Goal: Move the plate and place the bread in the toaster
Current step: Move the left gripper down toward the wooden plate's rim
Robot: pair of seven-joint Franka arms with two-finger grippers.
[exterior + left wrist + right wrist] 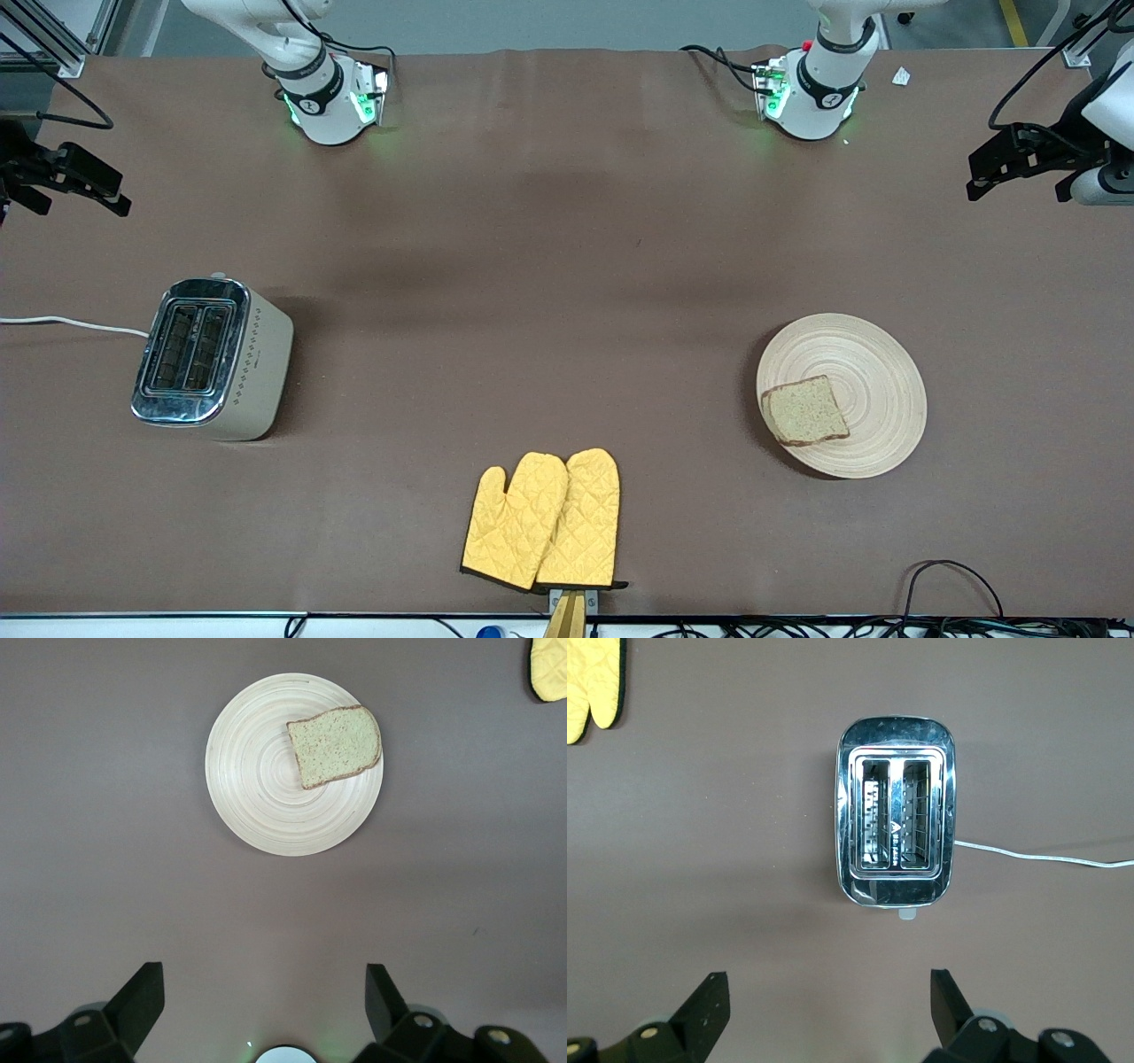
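nothing is moved yet. the left gripper (264, 1001) hangs high over the table at the left arm's end, fingers spread wide and empty; the right gripper (824, 1005) waits the same way over the right arm's end. the plate (873, 354) lies at the left arm's end, and the bread (804, 410) rests flat on its edge part that faces the toaster (213, 359) (near the yellow oven mitts (545, 521)). to move the plate well, i think the left gripper should pinch the bare rim away from the bread and keep it level. the toaster stands upright, slots up, its long axis running nearer-to-farther from the front camera.
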